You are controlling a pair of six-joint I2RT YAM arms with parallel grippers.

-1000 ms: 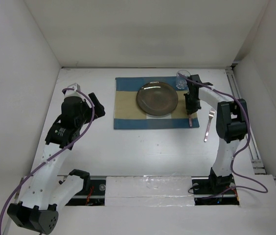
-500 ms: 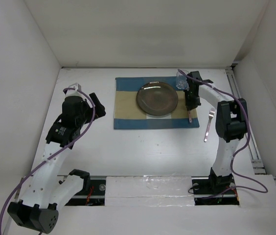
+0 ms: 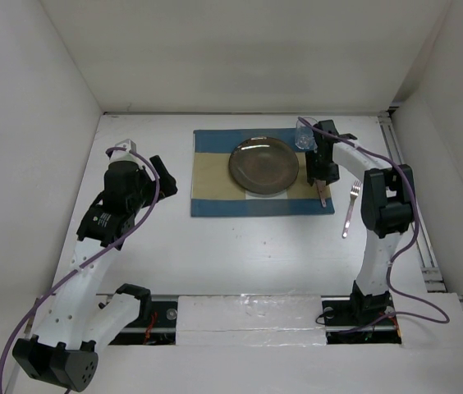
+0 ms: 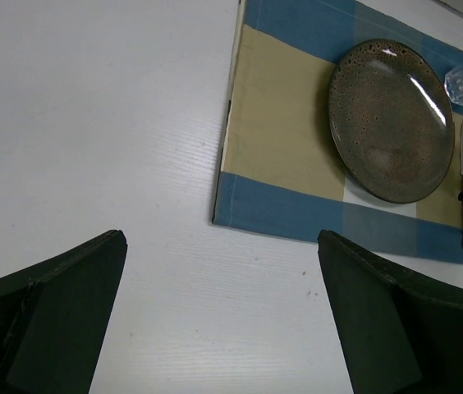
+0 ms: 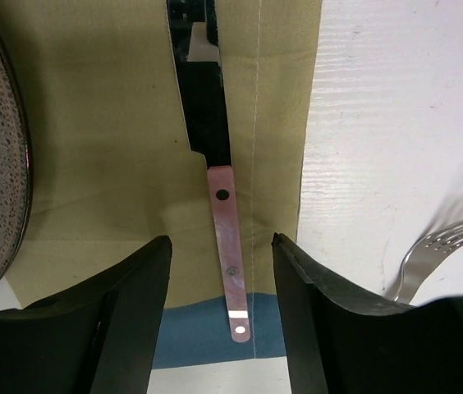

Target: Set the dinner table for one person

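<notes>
1. My right fingers (image 5: pixel 219 242) are spread apart and grasp nothing. One stands on each side of the knife with a dark blade and a copper-pink handle (image 5: pixel 225 213), with cloth showing in both gaps.
2. My left fingers (image 4: pixel 221 240) are also spread and empty, hanging over bare table to the left of the blue-and-tan patchwork cloth placemat (image 4: pixel 281 123).
3. The large matte white table (image 3: pixel 240 246) lies under everything. It carries the placemat, and the silver metal fork (image 3: pixel 349 211) lies straight on its bare surface, just right of the cloth.
4. Risk: the knife sits close to the placemat's stitched right edge. If my right fingers drop or close here, I judge they could pinch the cloth and drag it, shifting the dark speckled round plate (image 3: pixel 263 165).
5. Risk: the clear drinking glass (image 3: pixel 304 135) stands just beside my right wrist. A careless swing toward the fork could tip it.
6. Only the right wrist view shows the gaps around the handle; from above, my right fingers (image 3: pixel 320 168) hide them.
7. Only the top and left wrist views show the glass.
</notes>
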